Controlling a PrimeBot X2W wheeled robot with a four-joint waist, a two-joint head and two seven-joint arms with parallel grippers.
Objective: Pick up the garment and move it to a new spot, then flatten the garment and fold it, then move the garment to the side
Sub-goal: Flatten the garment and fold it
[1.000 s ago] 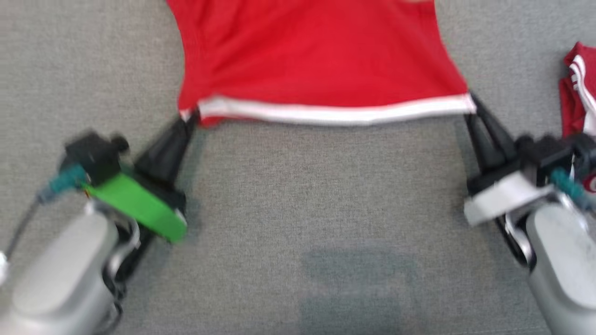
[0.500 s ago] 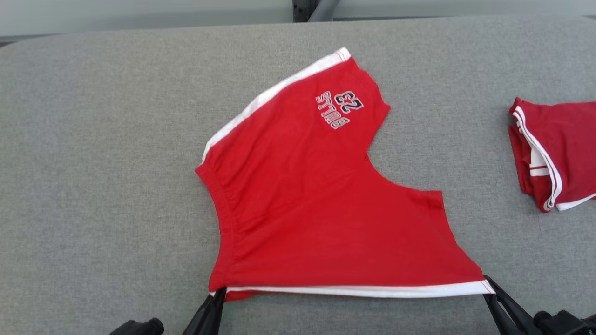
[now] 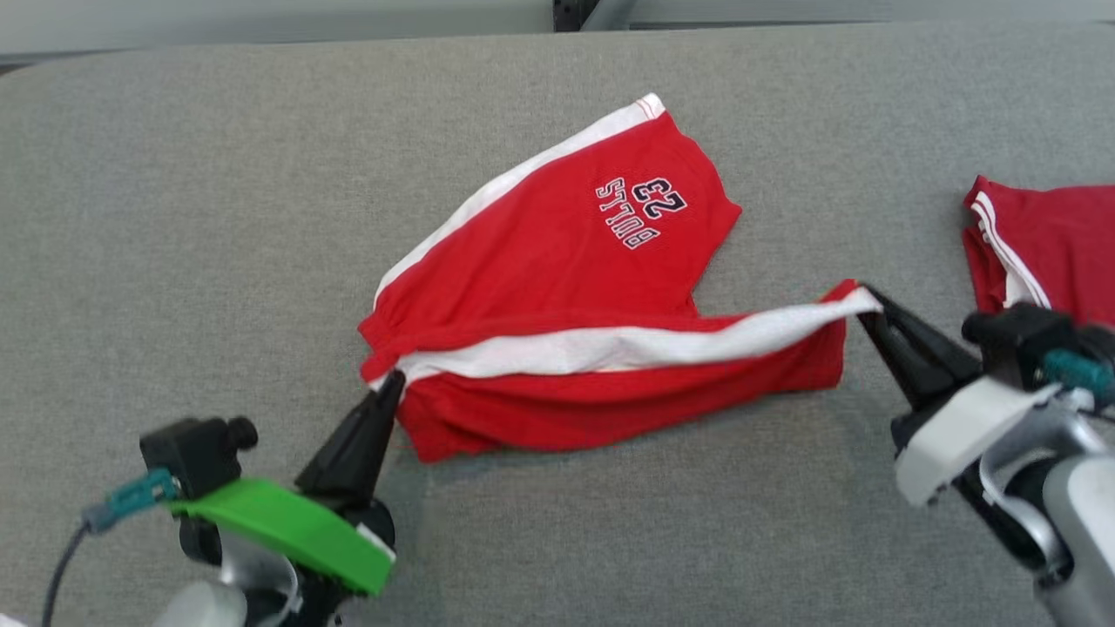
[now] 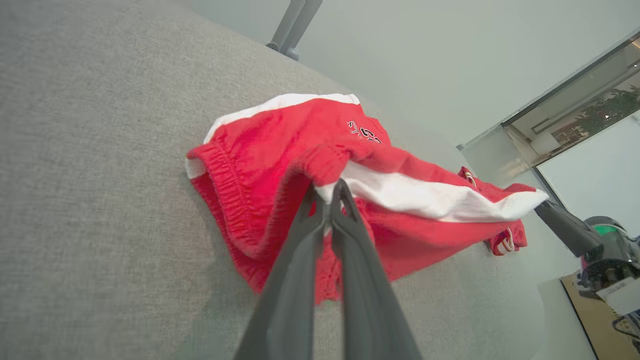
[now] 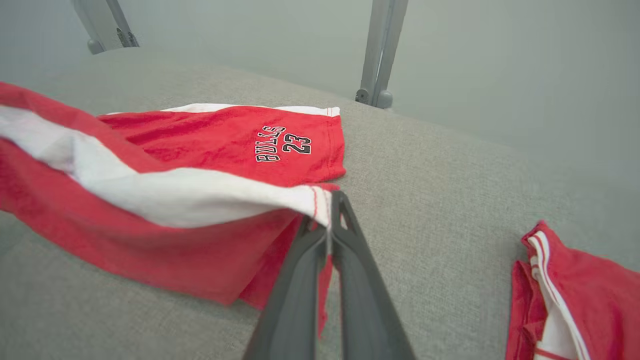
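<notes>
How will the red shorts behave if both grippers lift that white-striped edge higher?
Probably floppy: the shorts hang in folds under the white band stretched between the left gripper and right gripper. Likely light: two pinched corners carry the flap. Slip seems unlikely; both grippers are shut.

A grey woven surface (image 3: 174, 218) with a rounded far corner carries two pieces of clothing. The red shorts (image 3: 557, 261) lie on it between the left gripper (image 3: 394, 380) and the right gripper (image 3: 864, 294). Their printed leg rests flat ahead of both sets of fingertips, and the white-banded edge is raised off the cloth. A second red garment (image 3: 1054, 244), folded, lies just beyond the right gripper, on its outer side.
</notes>
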